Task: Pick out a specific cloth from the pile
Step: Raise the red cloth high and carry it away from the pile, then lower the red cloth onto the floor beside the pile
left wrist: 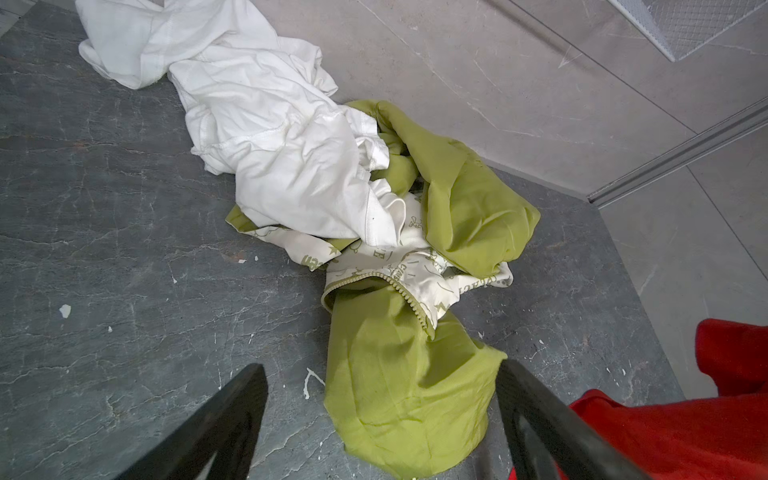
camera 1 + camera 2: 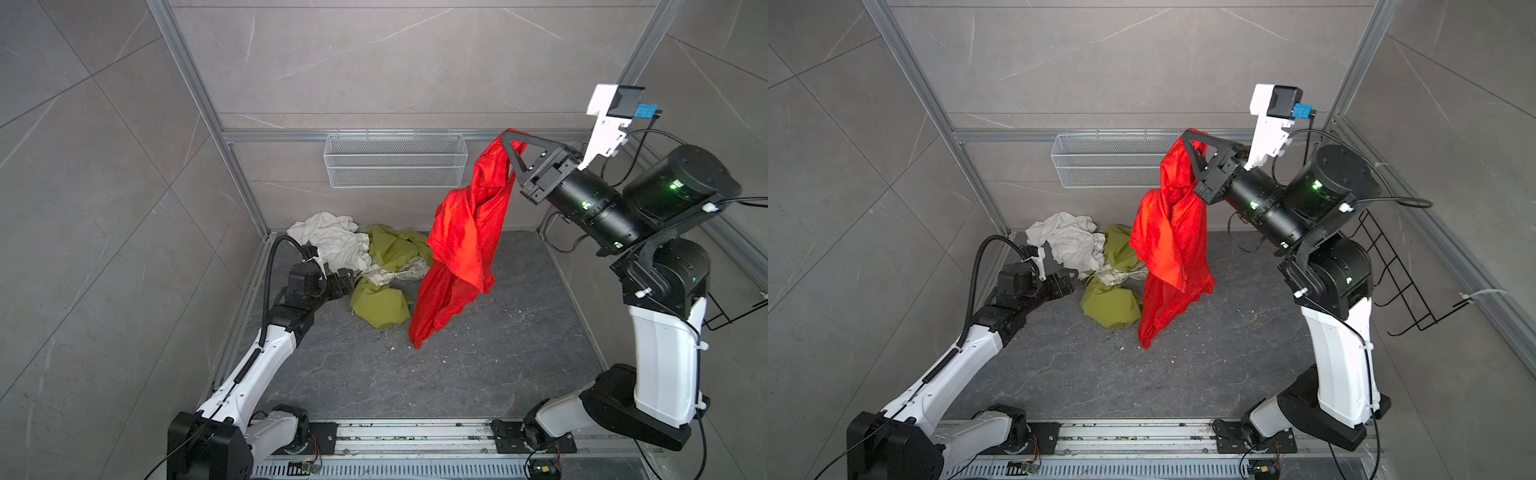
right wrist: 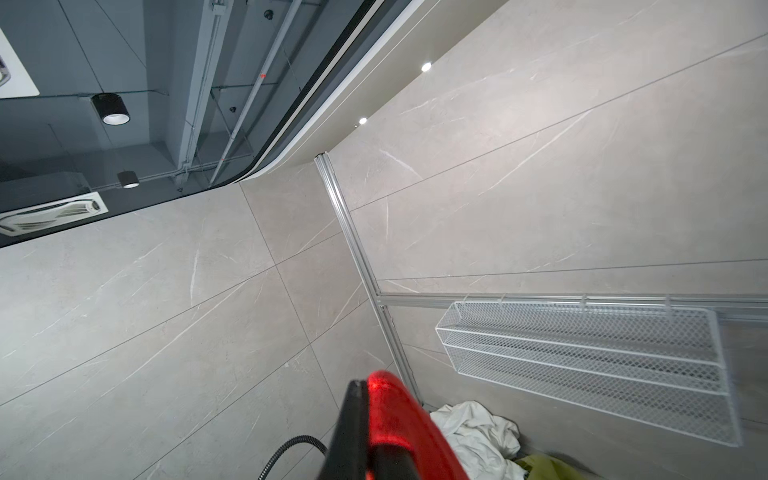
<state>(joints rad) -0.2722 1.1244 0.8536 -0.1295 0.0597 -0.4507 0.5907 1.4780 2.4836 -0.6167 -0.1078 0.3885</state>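
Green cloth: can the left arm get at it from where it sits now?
Probably yes. The left claw is open and low, right by the near lump of the green cloth, nothing between them. The red cloth hangs from the shut right claw, off to one side.

Shiny red cloth (image 2: 461, 245) hangs crumpled aloft beside the white-and-green pile (image 2: 365, 266)
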